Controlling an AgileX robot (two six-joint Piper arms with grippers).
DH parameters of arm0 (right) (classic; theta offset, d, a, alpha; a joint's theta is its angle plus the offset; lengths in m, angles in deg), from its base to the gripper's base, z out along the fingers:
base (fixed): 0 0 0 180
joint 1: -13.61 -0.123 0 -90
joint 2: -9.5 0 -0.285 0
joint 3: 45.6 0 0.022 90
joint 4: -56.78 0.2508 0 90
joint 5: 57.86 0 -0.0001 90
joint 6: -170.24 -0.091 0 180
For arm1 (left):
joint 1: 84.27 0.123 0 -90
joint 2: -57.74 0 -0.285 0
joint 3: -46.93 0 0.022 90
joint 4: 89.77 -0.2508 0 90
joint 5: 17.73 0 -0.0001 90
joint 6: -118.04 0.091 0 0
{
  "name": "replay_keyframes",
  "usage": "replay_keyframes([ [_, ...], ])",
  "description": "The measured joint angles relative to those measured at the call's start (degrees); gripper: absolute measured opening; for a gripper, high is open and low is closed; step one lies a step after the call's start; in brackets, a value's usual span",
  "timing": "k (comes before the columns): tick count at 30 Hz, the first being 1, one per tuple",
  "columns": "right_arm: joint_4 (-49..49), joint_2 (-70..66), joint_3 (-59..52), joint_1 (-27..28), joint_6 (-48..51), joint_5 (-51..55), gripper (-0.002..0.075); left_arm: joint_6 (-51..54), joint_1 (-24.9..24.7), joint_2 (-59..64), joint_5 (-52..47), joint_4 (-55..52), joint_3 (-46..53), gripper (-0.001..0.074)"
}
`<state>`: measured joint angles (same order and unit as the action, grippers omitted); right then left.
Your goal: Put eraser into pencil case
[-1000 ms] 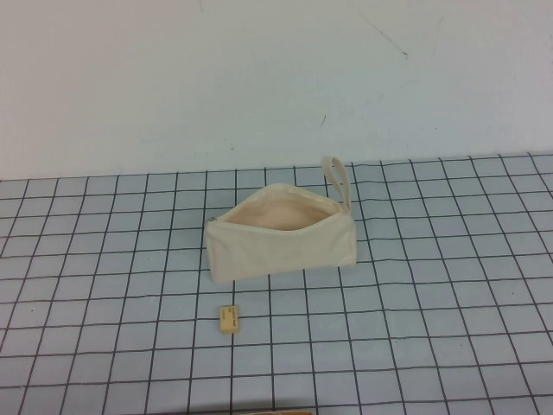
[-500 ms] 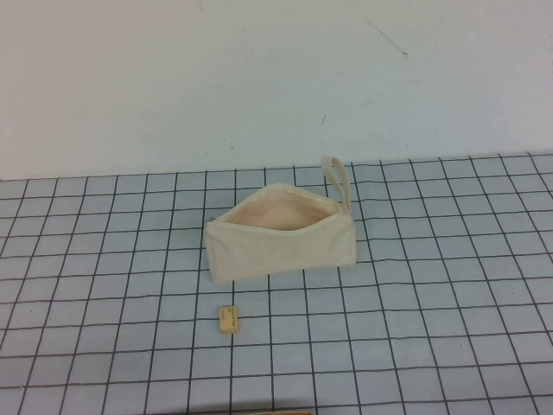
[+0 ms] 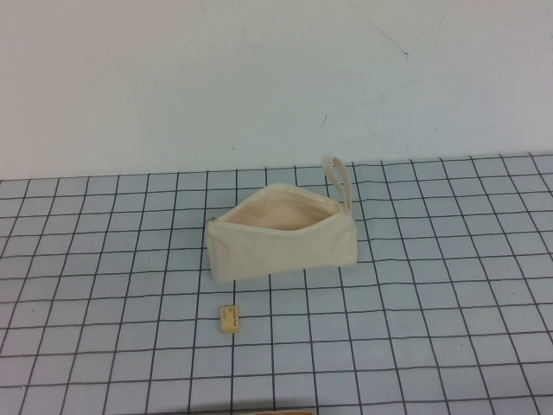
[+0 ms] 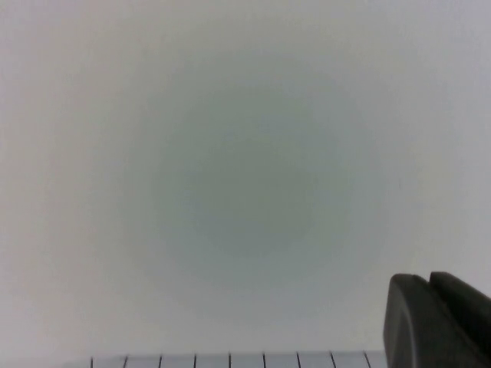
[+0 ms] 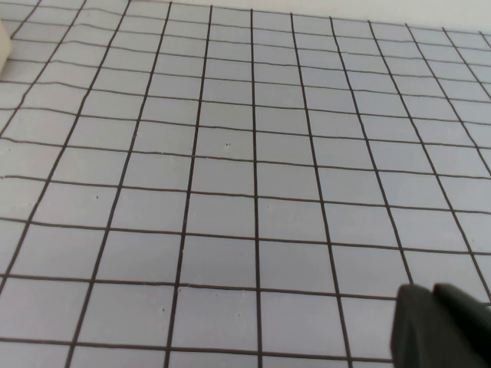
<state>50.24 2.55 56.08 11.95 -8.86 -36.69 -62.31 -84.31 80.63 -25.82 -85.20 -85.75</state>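
The high view alone shows the tiny pale yellow-tan eraser block (image 3: pixel 229 319) on the grid mat (image 3: pixel 449 285), near the open cream fabric pencil case (image 3: pixel 281 233). Of the left gripper (image 4: pixel 436 322) and right gripper (image 5: pixel 437 328), each wrist view shows only a dark tip, both clear of the objects.

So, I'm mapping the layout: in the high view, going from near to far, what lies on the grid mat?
eraser → pencil case → its wrist strap. Neither claw appears in this view.
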Motion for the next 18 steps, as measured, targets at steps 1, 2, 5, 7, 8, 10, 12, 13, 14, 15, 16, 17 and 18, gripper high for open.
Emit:
replay_keyframes([
  [1,0.00,0.00,0.00,0.00,0.00,0.00,-0.0001,0.00,0.00,2.83,-4.02,0.00,-3.16,-0.0003],
  [2,0.00,0.00,0.00,0.00,0.00,0.00,-0.0001,0.00,0.00,5.59,-7.89,0.00,-5.97,-0.0003],
  [5,0.00,0.00,0.00,0.00,0.00,0.00,-0.0001,0.00,0.00,12.84,-15.82,1.26,-10.85,-0.0003],
  [7,0.00,0.00,0.00,0.00,0.00,0.00,-0.0001,0.00,0.00,17.56,-17.62,2.30,-11.23,-0.0003],
  [8,0.00,0.00,0.00,0.00,0.00,0.00,-0.0001,0.00,0.00,19.95,-18.38,2.87,-11.23,-0.0003],
  [10,0.00,0.00,0.00,0.00,0.00,0.00,-0.0001,0.00,0.00,24.57,-20.21,4.14,-11.12,-0.0003],
  [12,0.00,0.00,0.00,0.00,0.00,0.00,-0.0001,1.71,0.00,31.97,-24.41,10.02,-11.13,-0.0003],
  [13,0.00,0.00,0.00,0.00,0.00,0.00,-0.0001,3.96,0.00,34.63,-26.29,12.62,-11.43,-0.0003],
  [14,0.00,0.00,0.00,0.00,0.00,0.00,-0.0001,6.71,0.00,37.31,-28.05,14.75,-11.82,-0.0003],
  [15,0.00,0.00,0.00,0.00,0.00,0.00,-0.0001,9.41,0.00,40.00,-29.64,17.37,-12.47,-0.0003],
  [16,0.00,0.00,0.00,0.00,0.00,0.00,-0.0001,11.66,0.00,42.67,-30.82,19.90,-13.20,-0.0003],
  [17,0.00,0.00,0.00,0.00,0.00,0.00,-0.0001,13.00,-0.13,44.72,-31.44,21.85,-13.76,-0.0003],
  [18,0.00,0.00,0.00,0.00,0.00,0.00,-0.0001,14.46,-0.37,47.14,-31.86,23.76,-14.49,-0.0003],
])
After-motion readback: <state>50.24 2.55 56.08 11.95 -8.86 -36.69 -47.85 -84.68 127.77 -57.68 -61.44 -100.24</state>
